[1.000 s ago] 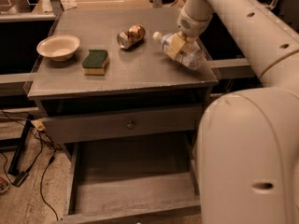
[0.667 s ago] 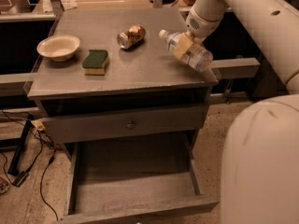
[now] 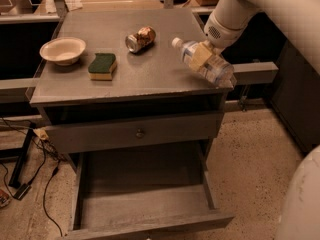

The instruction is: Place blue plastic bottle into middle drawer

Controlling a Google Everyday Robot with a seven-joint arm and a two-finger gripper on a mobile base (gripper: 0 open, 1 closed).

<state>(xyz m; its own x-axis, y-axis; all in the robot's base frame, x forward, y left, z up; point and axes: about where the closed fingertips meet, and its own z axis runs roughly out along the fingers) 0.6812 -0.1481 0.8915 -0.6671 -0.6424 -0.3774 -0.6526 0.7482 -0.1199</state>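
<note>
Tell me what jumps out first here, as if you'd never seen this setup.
The gripper, at the right edge of the cabinet top, is clamped on the tilted blue plastic bottle, cap pointing left. Below, the middle drawer stands pulled open with nothing visible in it. A crushed can, a green sponge and a white bowl sit on the top.

Grey cabinet [image 3: 150, 69] on speckled beige floor [image 3: 250, 149], black cables [image 3: 48, 184] at left, dim warm light.
</note>
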